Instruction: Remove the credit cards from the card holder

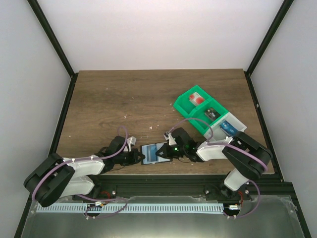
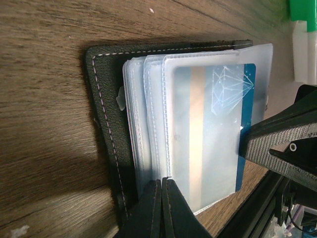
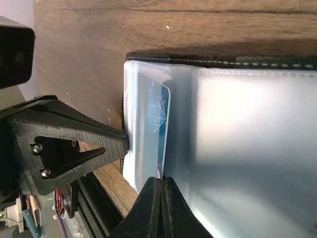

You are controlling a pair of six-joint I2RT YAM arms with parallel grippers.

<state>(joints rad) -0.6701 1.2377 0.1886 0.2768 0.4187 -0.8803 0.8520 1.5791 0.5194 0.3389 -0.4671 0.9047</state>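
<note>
Blue credit card (image 2: 213, 124): thin, stiff, slick, part-sheathed in floppy sleeve (image 2: 148, 124) of open card holder (image 2: 106, 124) between the hands on worktop (image 2: 49, 74); left hand (image 2: 162, 182) pinched shut on sleeve edge, right hand (image 3: 161, 181) shut on card's bared end, likely the best hold.

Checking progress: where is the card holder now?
Top view: the card holder lies open at the table's near edge, between the left fingers and right fingers.

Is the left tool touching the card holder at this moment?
Touching. The right wrist view shows the left tool with its closed tip pressed against the edge of the clear sleeves of the card holder.
</note>
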